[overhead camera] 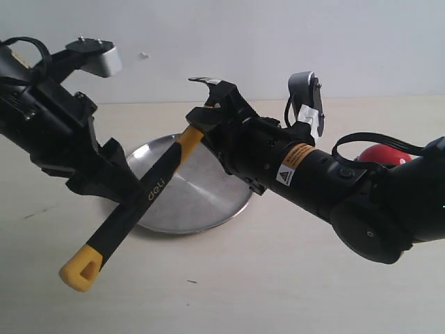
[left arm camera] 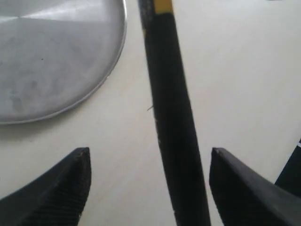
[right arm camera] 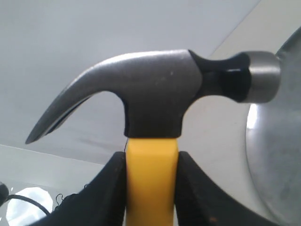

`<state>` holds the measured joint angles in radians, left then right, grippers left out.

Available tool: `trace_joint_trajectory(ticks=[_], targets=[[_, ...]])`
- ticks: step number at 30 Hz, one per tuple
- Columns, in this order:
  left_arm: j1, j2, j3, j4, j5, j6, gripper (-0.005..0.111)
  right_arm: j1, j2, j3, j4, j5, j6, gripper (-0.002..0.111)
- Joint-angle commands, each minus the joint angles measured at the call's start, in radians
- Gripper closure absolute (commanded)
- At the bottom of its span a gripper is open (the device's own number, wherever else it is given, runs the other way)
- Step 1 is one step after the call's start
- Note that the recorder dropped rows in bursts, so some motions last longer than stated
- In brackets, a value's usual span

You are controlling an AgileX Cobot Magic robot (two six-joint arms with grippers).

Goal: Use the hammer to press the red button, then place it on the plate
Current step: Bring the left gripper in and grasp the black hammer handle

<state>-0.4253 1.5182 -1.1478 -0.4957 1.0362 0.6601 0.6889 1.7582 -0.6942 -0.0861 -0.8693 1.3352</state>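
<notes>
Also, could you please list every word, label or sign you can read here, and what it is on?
"deli": white letters on the black grip of the yellow-and-black claw hammer.
Orange-and-white warning sticker with a triangle sign, on the right arm: print too small to read.
Nothing else.

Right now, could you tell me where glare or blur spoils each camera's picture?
Exterior view: soft, even light, lettering on the hammer legible. Left wrist view: the left gripper's fingertips slightly soft, handle nearly featureless black. Right wrist view: hammer head crisp, bright sheen edging the plate.
</notes>
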Motion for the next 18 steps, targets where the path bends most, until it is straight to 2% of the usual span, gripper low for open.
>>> trace_joint_trajectory(ticks=[1, 6, 18], targets=[[-0.047, 0.032, 0.001, -0.013, -0.019, 0.021, 0.038, 0.001, -0.011, -0.01, 0.029, -0.052, -0.026, 0.108], [-0.076, 0.066, 0.003, 0.007, -0.051, 0.021, 0.038, 0.001, -0.011, -0.01, 0.045, -0.052, -0.028, 0.108], [-0.08, 0.112, 0.003, 0.019, -0.043, 0.041, 0.038, 0.001, -0.011, -0.01, 0.055, -0.078, -0.024, 0.108]])
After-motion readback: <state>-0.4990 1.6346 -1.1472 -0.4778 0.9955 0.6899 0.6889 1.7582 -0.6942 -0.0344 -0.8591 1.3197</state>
